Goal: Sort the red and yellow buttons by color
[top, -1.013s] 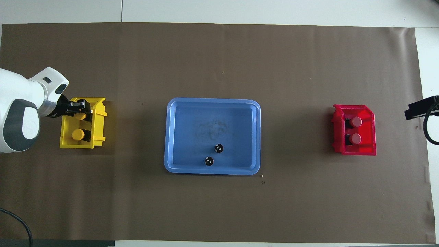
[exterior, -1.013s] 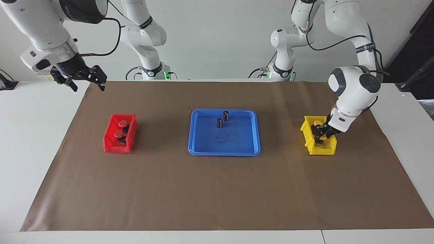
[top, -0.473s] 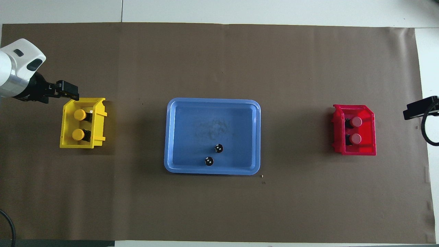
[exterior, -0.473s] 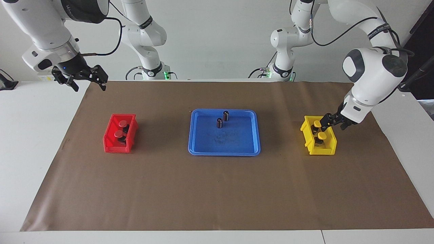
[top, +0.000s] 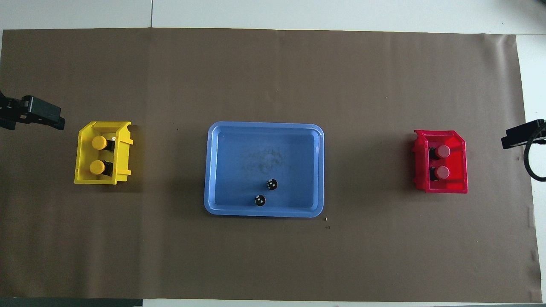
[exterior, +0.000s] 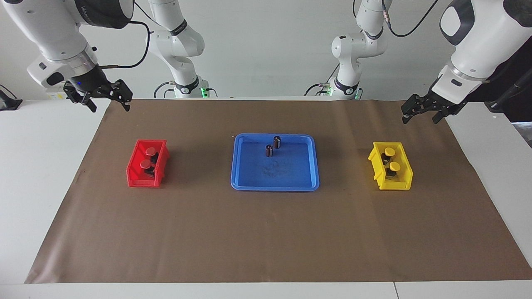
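Four buttons sit sorted: two yellow buttons [exterior: 390, 159] in the yellow bin [exterior: 377, 166], two red buttons [exterior: 148, 157] in the red bin [exterior: 133, 174]. Both the left gripper [exterior: 420, 112] and right gripper [exterior: 104, 99] hang raised, jaws spread and empty, near their bins.

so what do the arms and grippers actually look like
Both arms are glossy white with rounded segments, dark grey joint caps and black cables looping along them. The left gripper and right gripper are black two-finger units below silver wrist rings.
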`<state>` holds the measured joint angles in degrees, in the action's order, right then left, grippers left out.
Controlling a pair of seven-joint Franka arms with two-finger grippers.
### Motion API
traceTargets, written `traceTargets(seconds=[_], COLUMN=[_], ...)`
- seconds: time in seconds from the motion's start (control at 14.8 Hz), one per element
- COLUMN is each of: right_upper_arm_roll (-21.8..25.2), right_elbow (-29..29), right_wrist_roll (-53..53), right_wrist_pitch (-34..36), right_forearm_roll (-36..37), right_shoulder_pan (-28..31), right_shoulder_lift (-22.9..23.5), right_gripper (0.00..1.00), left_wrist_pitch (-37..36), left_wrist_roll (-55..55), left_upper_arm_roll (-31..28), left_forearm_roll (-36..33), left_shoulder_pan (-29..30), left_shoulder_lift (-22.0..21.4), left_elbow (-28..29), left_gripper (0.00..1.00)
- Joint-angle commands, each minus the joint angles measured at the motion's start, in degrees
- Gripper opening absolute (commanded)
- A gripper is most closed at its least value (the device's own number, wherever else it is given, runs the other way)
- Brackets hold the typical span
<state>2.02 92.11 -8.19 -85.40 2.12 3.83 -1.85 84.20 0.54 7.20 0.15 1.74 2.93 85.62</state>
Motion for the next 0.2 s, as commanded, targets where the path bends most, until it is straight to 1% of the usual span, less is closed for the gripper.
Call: traceTargets(seconds=[0.0,0.14], right_upper_arm_roll=[0.00,0.00], right_elbow=[-0.26,-0.26], right_wrist_roll=[0.19,0.19], right_wrist_pitch=[1.29,1.29], right_forearm_roll=[-0.54,-0.54], right_shoulder_pan=[0.04,0.12], right_shoulder_lift=[-0.43,-0.43], right_gripper=[1.00,1.00], left_wrist_pitch=[-2.02,-1.93], left_wrist_roll=[1.22,1.22], left_upper_arm_roll=[-0.43,-0.34], left_forearm_roll=[-0.94,-0.16], left_shoulder_pan=[-0.59,-0.94], left_shoulder_lift=[-1.52,-1.61], left_elbow=[-0.45,-0.45], left_gripper=[1.00,1.00])
